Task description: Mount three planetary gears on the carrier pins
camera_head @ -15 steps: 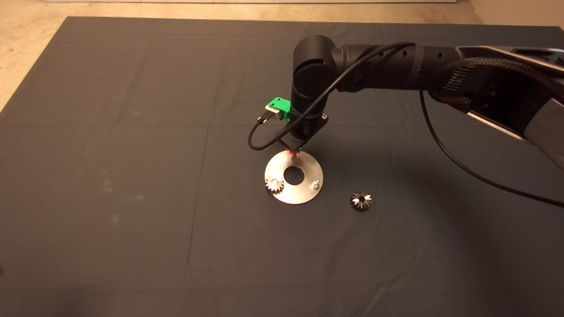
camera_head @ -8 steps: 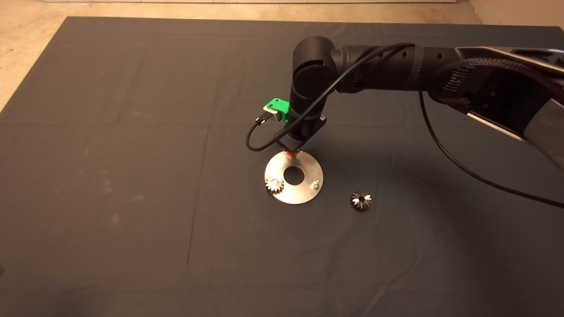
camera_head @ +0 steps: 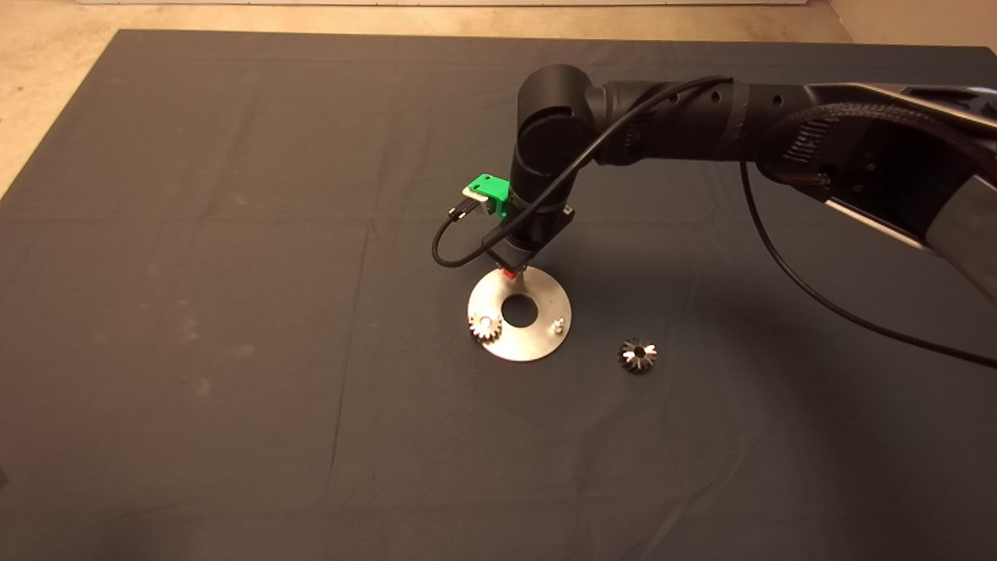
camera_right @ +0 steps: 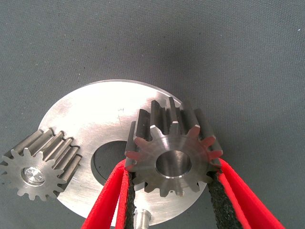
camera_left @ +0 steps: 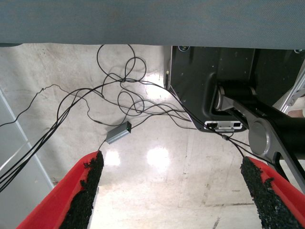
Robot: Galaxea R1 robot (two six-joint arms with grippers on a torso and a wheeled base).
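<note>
A round silver plate (camera_head: 537,340) lies mid-mat. One planetary gear (camera_head: 484,326) sits on its left carrier pin; the right carrier pin (camera_head: 558,324) stands bare. Another gear (camera_head: 638,355) lies loose on the mat to the plate's right. My right gripper (camera_head: 510,273) hovers over the plate's far rim. In the right wrist view it (camera_right: 172,164) is shut on a planetary gear (camera_right: 174,152), held flat above the plate (camera_right: 90,114), with the mounted gear (camera_right: 40,164) and a bare pin (camera_right: 141,218) below. The left gripper (camera_left: 176,191) is parked off the mat, open.
The dark mat (camera_head: 234,312) stretches wide around the plate, with beige floor (camera_head: 47,78) past its far left edge. A black cable (camera_head: 810,288) trails from the right arm. The left wrist view shows floor, tangled cables (camera_left: 119,95) and the robot's base (camera_left: 228,86).
The right gripper, still holding its gear, has drifted slightly to the left over the plate's far rim. The gears and the plate have not moved.
</note>
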